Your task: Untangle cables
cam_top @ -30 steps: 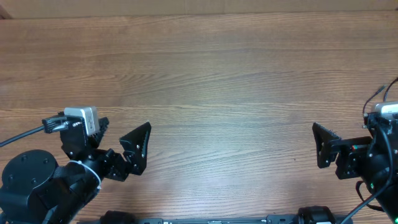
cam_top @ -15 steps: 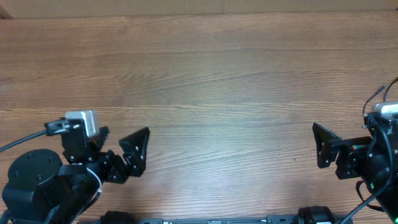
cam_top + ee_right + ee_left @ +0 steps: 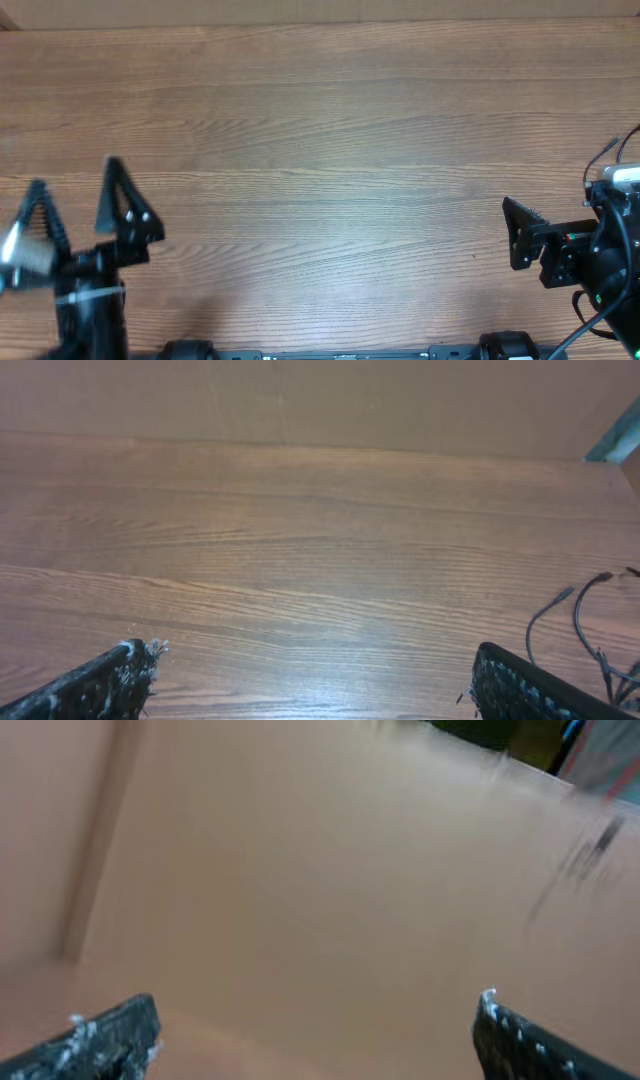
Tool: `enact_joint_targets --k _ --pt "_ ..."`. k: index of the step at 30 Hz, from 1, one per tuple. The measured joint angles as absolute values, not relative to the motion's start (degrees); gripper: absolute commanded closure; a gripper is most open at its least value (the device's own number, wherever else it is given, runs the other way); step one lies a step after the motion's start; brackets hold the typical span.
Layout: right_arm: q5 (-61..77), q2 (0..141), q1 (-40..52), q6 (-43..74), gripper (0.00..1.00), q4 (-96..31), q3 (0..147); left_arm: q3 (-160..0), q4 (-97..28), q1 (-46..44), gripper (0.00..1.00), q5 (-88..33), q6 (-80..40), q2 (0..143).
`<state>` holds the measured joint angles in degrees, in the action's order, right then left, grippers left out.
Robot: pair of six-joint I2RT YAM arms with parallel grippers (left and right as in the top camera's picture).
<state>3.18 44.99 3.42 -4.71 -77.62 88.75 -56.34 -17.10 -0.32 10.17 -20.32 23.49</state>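
The cables (image 3: 582,622) are thin black cords with small plug ends, lying on the wooden table (image 3: 320,530) at the lower right of the right wrist view. In the overhead view the cables (image 3: 612,150) show only at the far right edge, just beyond the right arm. My right gripper (image 3: 315,670) is open and empty, with bare wood between its fingers; the cords lie past its right finger. In the overhead view my right gripper (image 3: 520,232) points toward the far side. My left gripper (image 3: 75,175) is open at the left edge and points toward the far side. Its wrist view is blurred, and my left gripper (image 3: 315,1025) holds nothing.
The wooden table (image 3: 330,130) fills the overhead view. A brown wall rises behind its far edge (image 3: 300,400). The arm bases and their thick black wires (image 3: 600,290) sit along the near edge. A blurred dark streak (image 3: 590,845) crosses the left wrist view's upper right.
The left arm has swung to the left and turned, so its open gripper now points toward the far side instead of slanting down toward the table. The right arm has not moved.
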Motion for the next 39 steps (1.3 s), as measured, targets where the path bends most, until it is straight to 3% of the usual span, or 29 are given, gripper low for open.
enact_joint_targets --k 5,12,30,39 --pt "2.96 44.99 3.42 -4.73 0.00 -77.65 88.73 -42.04 1.08 -0.27 0.01 6.92 -9.43 14.35" --pt "2.96 44.99 3.42 -4.73 0.00 -77.62 88.71 -24.82 13.15 0.16 0.00 1.78 0.32 9.04" --pt "2.96 44.99 3.42 -4.73 0.00 -77.62 88.71 -1.50 16.05 1.96 0.01 1.08 3.25 0.91" --pt "2.96 44.99 3.42 -4.75 0.00 -77.65 88.71 -0.51 6.26 2.81 0.00 1.74 3.25 0.86"
